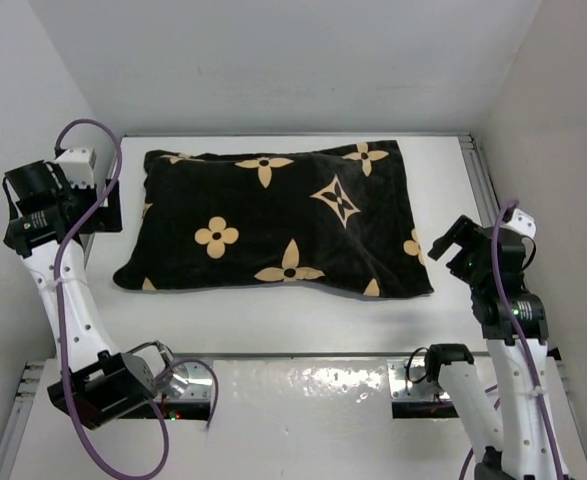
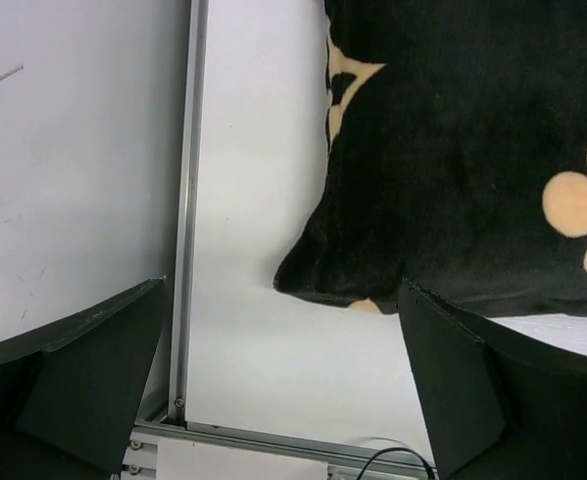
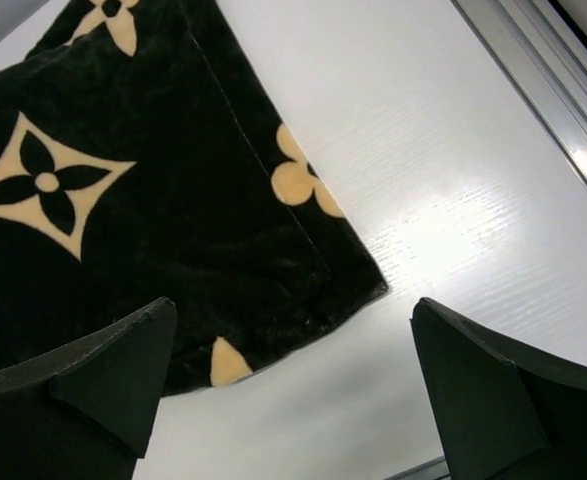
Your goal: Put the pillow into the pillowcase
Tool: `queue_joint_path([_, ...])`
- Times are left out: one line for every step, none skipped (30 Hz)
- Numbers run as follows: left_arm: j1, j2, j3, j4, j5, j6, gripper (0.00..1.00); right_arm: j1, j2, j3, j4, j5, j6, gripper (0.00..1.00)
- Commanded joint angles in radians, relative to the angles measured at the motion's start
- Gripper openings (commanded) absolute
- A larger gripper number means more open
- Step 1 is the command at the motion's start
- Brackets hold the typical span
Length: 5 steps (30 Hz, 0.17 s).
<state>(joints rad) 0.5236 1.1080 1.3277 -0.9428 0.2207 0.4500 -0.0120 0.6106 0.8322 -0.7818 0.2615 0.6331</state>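
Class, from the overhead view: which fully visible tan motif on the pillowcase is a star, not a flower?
The star motif right of centre on the pillowcase: four tan points enclosing a dark flower. The others are tan four-petal flowers.

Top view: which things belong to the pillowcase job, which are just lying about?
Job: pillowcase, plump, on the table; left gripper and right gripper, both open, holding nothing. No bare pillow showing.
Not the job: purple cable, metal rail.
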Motion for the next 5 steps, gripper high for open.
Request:
queue_joint_path([0.012, -0.026, 0.030, -0.004, -0.004, 0.027, 1.00, -0.005, 0.008, 0.044, -0.030, 0.015, 0.023, 0.99])
queue_joint_path([0.012, -0.028, 0.028, -0.007, -0.007, 0.030, 1.00, -0.005, 0.008, 0.042, -0.030, 0.012, 0.022, 0.99])
queue_joint_path([0.012, -0.034, 0.025, -0.008, -0.007, 0.033, 1.00, -0.005, 0.006, 0.045, -0.033, 0.007, 0.025, 0.99])
queue_joint_path([0.012, -0.039, 0.025, -0.010, -0.012, 0.041, 1.00, -0.005, 0.005, 0.045, -0.031, 0.007, 0.022, 0.99])
queue_joint_path([0.013, -0.042, 0.025, -0.010, -0.015, 0.047, 1.00, -0.005, 0.002, 0.045, -0.031, 0.008, 0.013, 0.99])
